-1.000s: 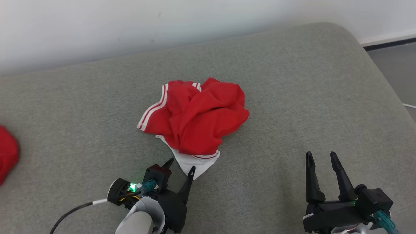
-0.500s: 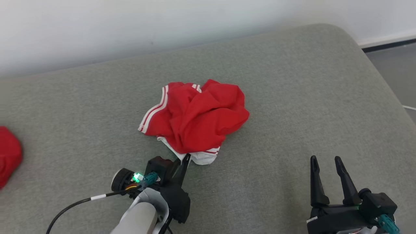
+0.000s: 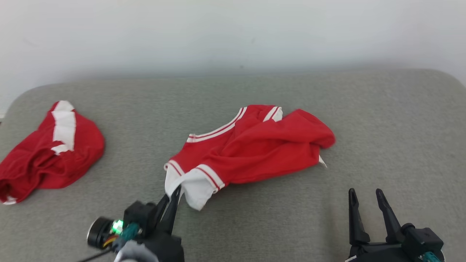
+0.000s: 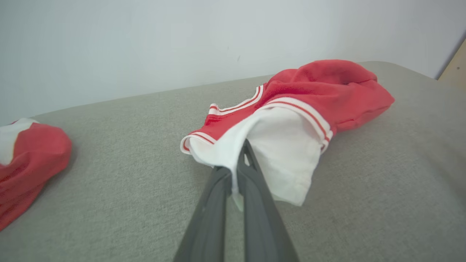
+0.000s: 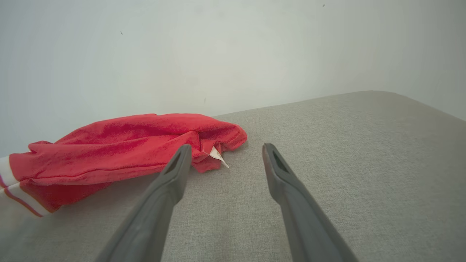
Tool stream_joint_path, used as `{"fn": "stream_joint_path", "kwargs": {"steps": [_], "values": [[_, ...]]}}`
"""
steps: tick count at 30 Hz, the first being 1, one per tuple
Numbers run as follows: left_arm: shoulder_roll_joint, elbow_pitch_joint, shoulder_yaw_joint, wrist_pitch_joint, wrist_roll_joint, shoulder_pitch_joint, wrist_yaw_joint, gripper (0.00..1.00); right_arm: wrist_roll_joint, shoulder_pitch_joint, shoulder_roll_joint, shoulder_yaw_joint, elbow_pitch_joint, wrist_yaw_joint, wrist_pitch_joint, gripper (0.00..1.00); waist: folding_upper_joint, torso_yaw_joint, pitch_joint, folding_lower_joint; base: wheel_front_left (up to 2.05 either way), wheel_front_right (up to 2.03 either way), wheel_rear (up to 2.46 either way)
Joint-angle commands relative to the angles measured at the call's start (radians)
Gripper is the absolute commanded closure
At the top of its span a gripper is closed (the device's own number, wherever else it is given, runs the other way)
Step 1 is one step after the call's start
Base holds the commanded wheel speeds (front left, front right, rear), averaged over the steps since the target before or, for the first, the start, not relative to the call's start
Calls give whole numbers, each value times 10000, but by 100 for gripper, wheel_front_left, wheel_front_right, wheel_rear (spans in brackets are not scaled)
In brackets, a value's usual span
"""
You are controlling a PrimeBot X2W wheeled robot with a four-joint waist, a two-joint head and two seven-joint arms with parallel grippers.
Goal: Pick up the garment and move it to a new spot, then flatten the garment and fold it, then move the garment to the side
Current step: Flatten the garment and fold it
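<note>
Nearest to us, at the lower left of the head view, our left gripper has its two dark fingers pressed together on the white panel of the garment. In the left wrist view we see the white cloth pinched between the fingers, with folds draping to either side. The pinched edge seems raised a little off the surface, while the rest lies on it. At the lower right, our right gripper stands with its fingers apart and nothing between them, over bare fabric and apart from the garment's nearest edge.

The garment is red with white striped trim. From the clamped corner it stretches away and to the right across the middle of the surface, crumpled and partly drawn out, ending in a rounded red bunch. A small white tag sticks out at that far right end.

Off to the left, well apart from the held piece, we see a second garment, also red and white, bunched near the left edge.

Everything rests on a grey woven cushion with rounded corners. Behind it rises a plain pale wall.
</note>
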Motion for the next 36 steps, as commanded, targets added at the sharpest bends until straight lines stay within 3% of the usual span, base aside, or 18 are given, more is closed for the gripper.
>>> {"fn": "stream_joint_path", "kwargs": {"steps": [1,6,11,21,22,23,30,36], "values": [[194,-546,79,213,-133,630,192,100,-59,121,31,58,0,-22,-9,0,0,901,-537,1,0,0,0],[536,-1917,171,815,-509,2395,688,100,-54,173,30,83,-38,-22,-9,0,0,1050,-544,1,0,0,0],[343,-2295,68,965,-1011,3820,981,100,-63,226,27,70,-33,-22,-7,0,0,965,-523,1,0,0,0],[-95,-1611,-566,1336,-1299,4317,699,100,-103,204,31,-16,-34,-22,-9,0,0,941,-522,1,0,0,0],[-119,-1645,-541,1183,-1231,4202,733,71,-88,206,31,-10,-28,-22,-9,0,0,952,-534,1,0,0,0],[-124,-1694,-503,1053,-1171,4109,800,0,-70,218,31,-13,-26,-22,-9,0,0,967,-547,1,0,0,0],[161,-2481,-84,158,-915,3717,933,0,40,304,30,-47,20,-22,-9,0,0,997,-675,1,0,0,0],[538,-3271,909,-751,-667,3708,1492,0,116,318,30,-76,60,-22,-9,0,0,851,-774,1,0,0,0]]}}
